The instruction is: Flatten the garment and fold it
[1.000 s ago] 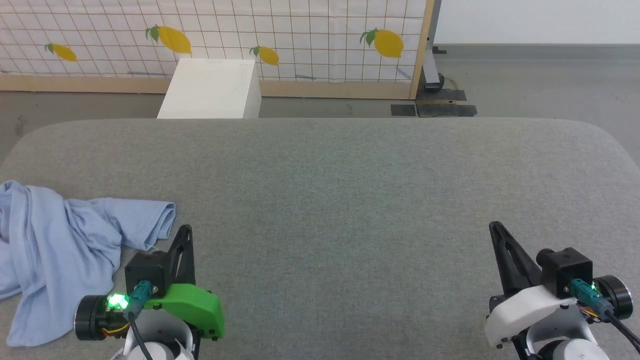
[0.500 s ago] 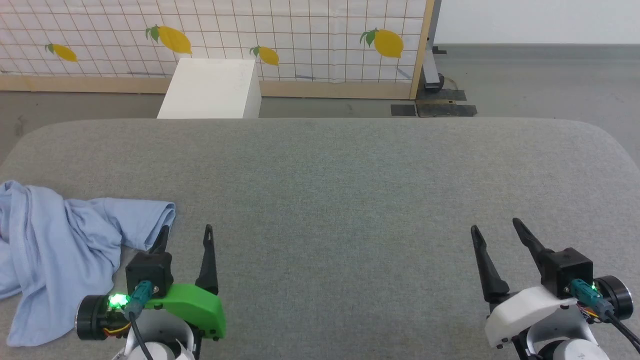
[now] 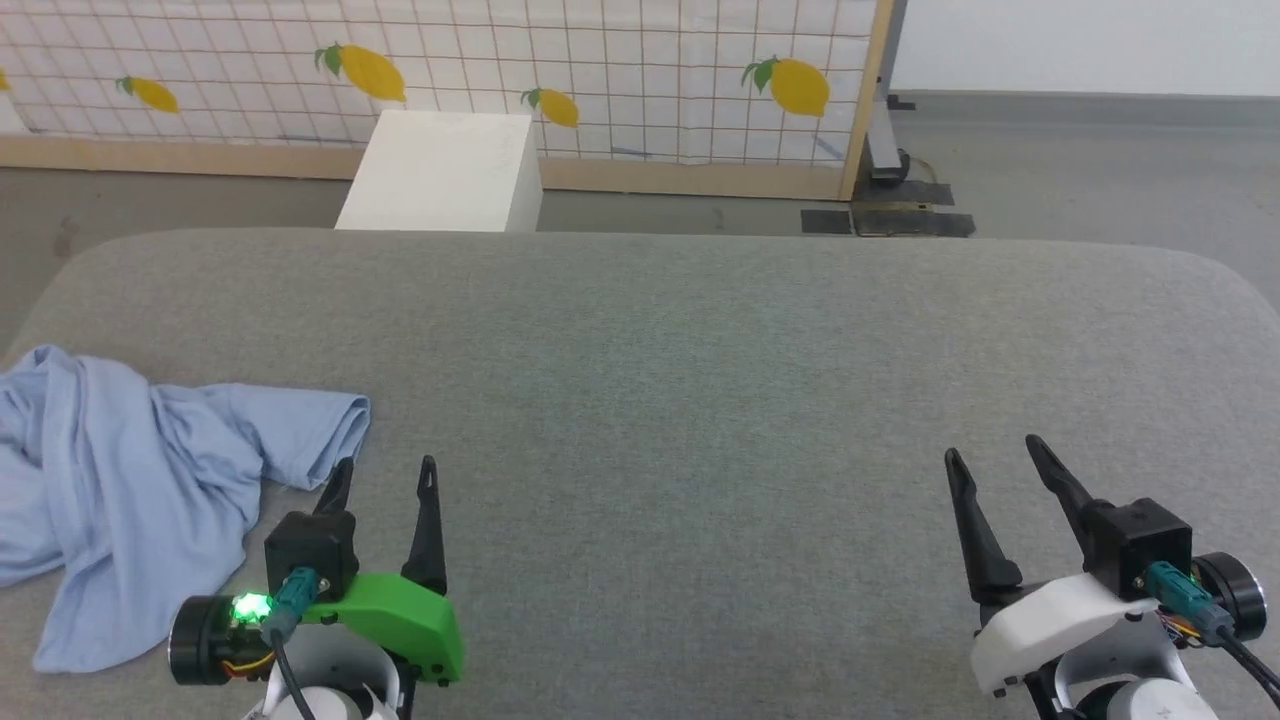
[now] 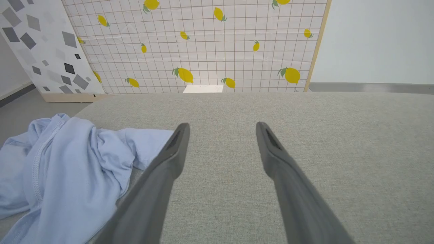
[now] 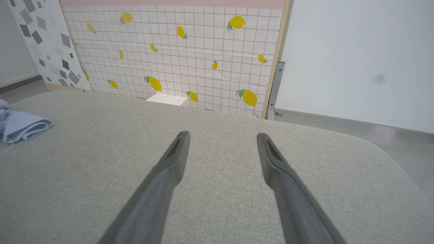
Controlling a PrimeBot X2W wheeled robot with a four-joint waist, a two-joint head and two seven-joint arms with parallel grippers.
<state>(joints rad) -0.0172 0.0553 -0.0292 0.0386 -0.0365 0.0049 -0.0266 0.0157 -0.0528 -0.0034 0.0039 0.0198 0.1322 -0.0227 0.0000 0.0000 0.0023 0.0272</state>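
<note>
- The grey fabric-covered surface point(image 3: 700, 350) spans the head view, its far corners rounded. Most of it is bare.
- The grey floor point(image 3: 1100, 190) lies beyond the far edge of the surface.
- An upright panel point(image 3: 620, 70) stands on the floor behind the surface. It has a white grid print with yellow lemons and a wooden frame.
- The light blue shirt point(image 3: 130, 470) lies crumpled on the surface at the robot's left, near that edge, bunched in soft folds rather than spread flat. One folded end reaches toward the middle. In the left wrist view point(image 4: 67, 162) a stitched seam runs down one fold. In the right wrist view point(image 5: 20, 125) a rolled end lies far off to the side.
- A white box point(image 3: 440, 175) stands on the floor between the surface and the panel.
- The left end effector point(image 3: 385, 468), with a green housing and a lit green lamp, hangs over the near part of the surface. Its two dark fingers are spread apart and grip nothing. Its outer finger is just beside the shirt's nearest edge, but they do not touch.
- The right end effector point(image 3: 992, 452), with a white housing, hangs over bare surface at the robot's right, well apart from the shirt. Its fingers are also parted, with nothing between them.
</note>
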